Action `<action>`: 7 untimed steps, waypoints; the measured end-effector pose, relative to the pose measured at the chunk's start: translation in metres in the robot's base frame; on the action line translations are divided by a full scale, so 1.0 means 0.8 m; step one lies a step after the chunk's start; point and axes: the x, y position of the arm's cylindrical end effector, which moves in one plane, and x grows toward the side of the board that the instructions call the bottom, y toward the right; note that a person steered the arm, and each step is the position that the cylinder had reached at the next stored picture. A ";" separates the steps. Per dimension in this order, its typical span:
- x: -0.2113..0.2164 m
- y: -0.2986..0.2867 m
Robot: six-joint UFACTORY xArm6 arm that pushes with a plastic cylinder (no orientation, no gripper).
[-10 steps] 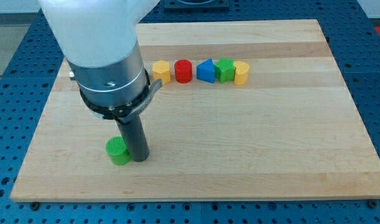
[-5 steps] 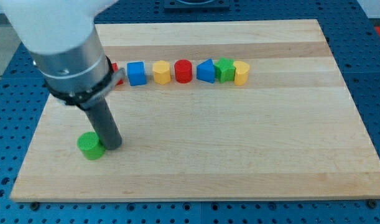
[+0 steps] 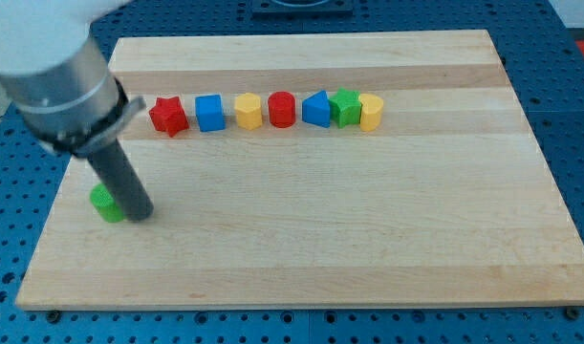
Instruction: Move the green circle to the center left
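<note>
The green circle (image 3: 104,203) lies on the wooden board (image 3: 301,229) near its left edge, a little below mid-height. My tip (image 3: 139,213) stands on the board right against the circle's right side, touching it. The rod partly covers the circle's right edge.
A row of blocks runs across the upper board: a red star (image 3: 168,116), a blue square (image 3: 209,112), a yellow hexagon (image 3: 248,110), a red cylinder (image 3: 281,109), a blue triangle (image 3: 316,108), a green block (image 3: 346,106), a yellow block (image 3: 371,112).
My tip and the green circle have slid together to the view's left and slightly up. The arm's body has moved off the row, uncovering the red star and blue square.
</note>
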 end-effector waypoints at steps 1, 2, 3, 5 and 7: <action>-0.037 -0.017; -0.001 -0.009; 0.054 0.014; 0.069 -0.023; -0.048 -0.047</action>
